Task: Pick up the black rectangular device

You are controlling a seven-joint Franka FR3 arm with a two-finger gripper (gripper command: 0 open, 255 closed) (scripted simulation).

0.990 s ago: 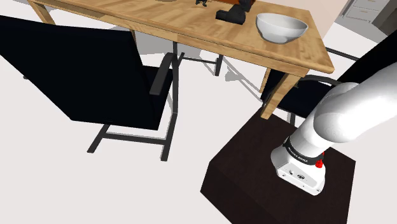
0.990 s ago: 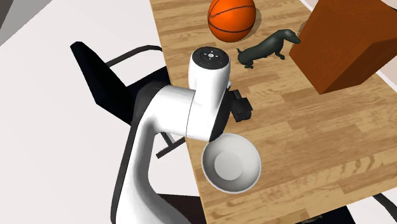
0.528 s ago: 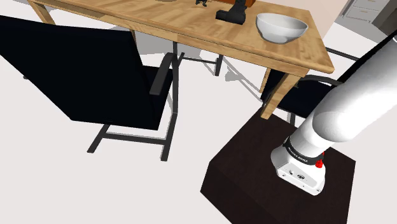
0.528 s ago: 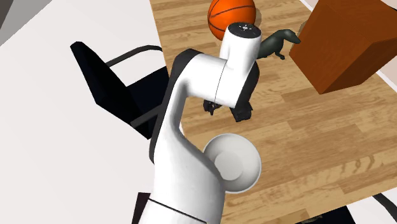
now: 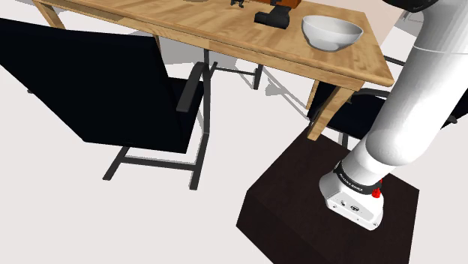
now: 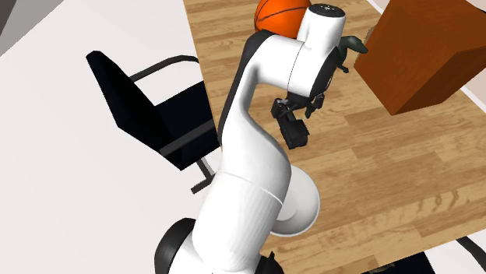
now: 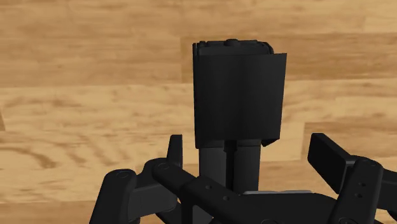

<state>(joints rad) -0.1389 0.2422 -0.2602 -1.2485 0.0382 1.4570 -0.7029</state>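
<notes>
The arm [image 6: 253, 163] has swung past the white bowl [image 5: 330, 41] (gripper [image 7: 247, 147] spread) over the black device [image 7: 238, 95].

Blk device [image 7: 238, 95] on tan wood-grain table [image 7: 95, 95], orange ball [image 6: 274, 15], wht bowl [image 5: 330, 36].

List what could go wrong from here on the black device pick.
1. The black device sits nearer one finger of the open tool than the other, so closing could shove or twist it instead of clasping it.
2. The white bowl lies close under the arm on the table, and a low swing during the lift might clip it.
</notes>
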